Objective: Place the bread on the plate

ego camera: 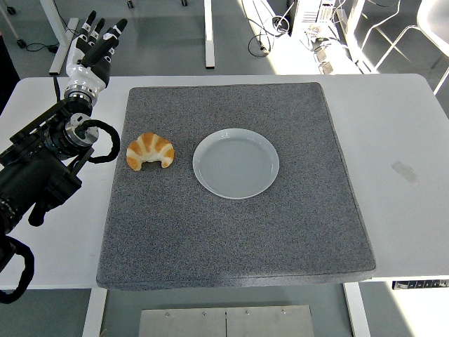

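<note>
- A white table (400, 140) fills the view, its near edge running along the bottom and its far edge along the top, with floor, table legs and cables showing beyond it.
- A grey mat (231, 239) covers most of the tabletop; its front edge reaches the table's near edge, and bare white strips lie to its left and right, the right one wider.
- The plate (236, 163), pale and round, sits on the mat a little above its middle, with open mat all around it.
- The bread (149, 150), a golden croissant curved with its tips pointing toward the near edge, lies on the mat close to the mat's left border.
- The croissant is just left of the plate, apart from it, with a narrow band of bare mat between the two.
- The near half of the mat and its whole right side are unoccupied.
- The left arm (42, 168) comes in from the left edge over the bare table strip beside the mat.
- The left hand (95, 45) is raised near the table's far left corner, fingers (105, 36) stretched out straight and close side by side, pointing away from the robot.
- It grips nothing and touches nothing, and it is well apart from the croissant.
- A small piece of clear tape (404, 170) lies on the bare table at right.
</note>
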